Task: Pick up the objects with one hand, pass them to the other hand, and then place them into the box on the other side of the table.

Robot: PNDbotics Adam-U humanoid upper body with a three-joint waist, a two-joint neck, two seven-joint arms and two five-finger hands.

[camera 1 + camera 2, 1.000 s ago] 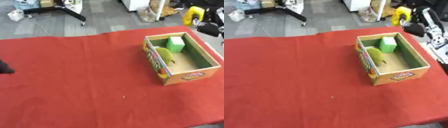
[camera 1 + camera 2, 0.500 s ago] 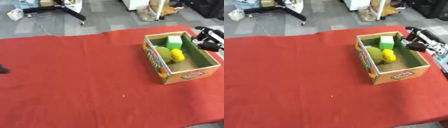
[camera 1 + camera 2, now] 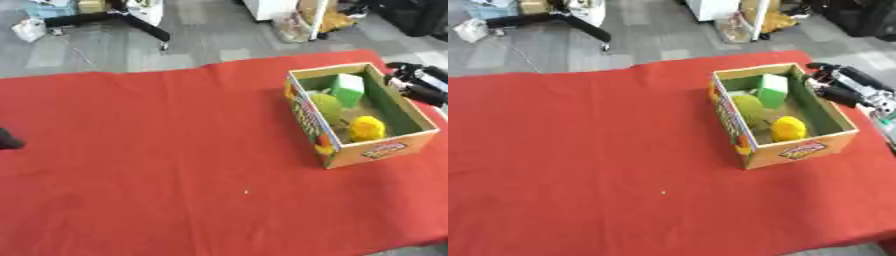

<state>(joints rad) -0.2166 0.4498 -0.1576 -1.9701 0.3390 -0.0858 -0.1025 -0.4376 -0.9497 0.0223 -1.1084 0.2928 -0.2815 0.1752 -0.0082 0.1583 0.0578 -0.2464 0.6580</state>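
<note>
Cardboard box (image 3: 798, 150) (round yellow object (image 3: 787, 128) inside)

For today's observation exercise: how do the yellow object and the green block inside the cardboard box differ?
The yellow object is rounded, while the green block is boxy with flat faces. The yellow object lies toward the box's near end; the green block stands at the far end. Both sit inside the cardboard box, untouched by the right hand.
</note>
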